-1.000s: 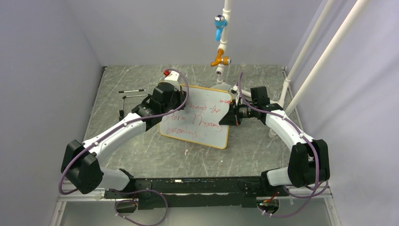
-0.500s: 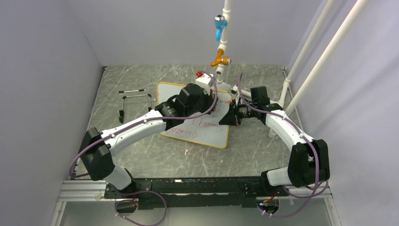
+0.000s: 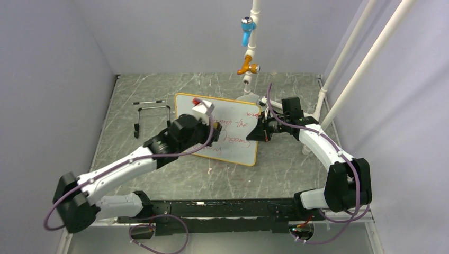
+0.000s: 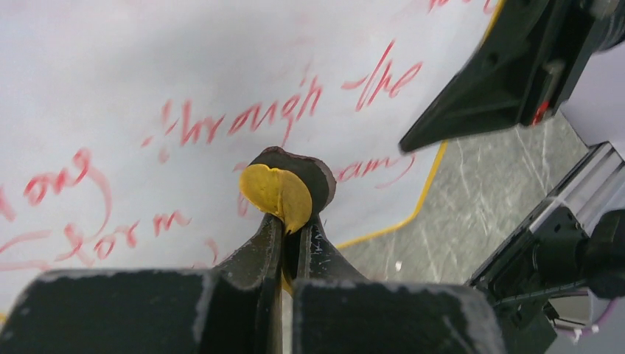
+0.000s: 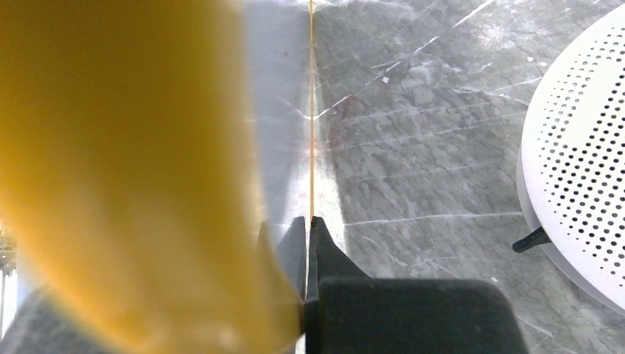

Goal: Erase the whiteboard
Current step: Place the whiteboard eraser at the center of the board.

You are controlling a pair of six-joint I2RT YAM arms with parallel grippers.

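tightly, left pincer (image 4: pixel 295 225) pinching eraser (image 4: pixel 276 193) (yellow), right pincer (image 5: pixel 307 228) clamping whiteboard (image 3: pixel 185 110)

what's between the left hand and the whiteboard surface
A small round yellow-and-dark eraser, pinched in the left hand, facing the whiteboard; the left wrist view shows it.

Whiteboard (image 3: pixel 233 129) glossy, smooth; eraser (image 4: pixel 280 193) matt; table (image 3: pixel 286 164) matt, marble-veined.

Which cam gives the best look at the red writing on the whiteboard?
Left wrist: the red writing fills the view, close and sharp, words readable. Top external shows the whiteboard, but the lines are tiny and the left arm covers part. Right wrist sees the board only edge-on, no writing.
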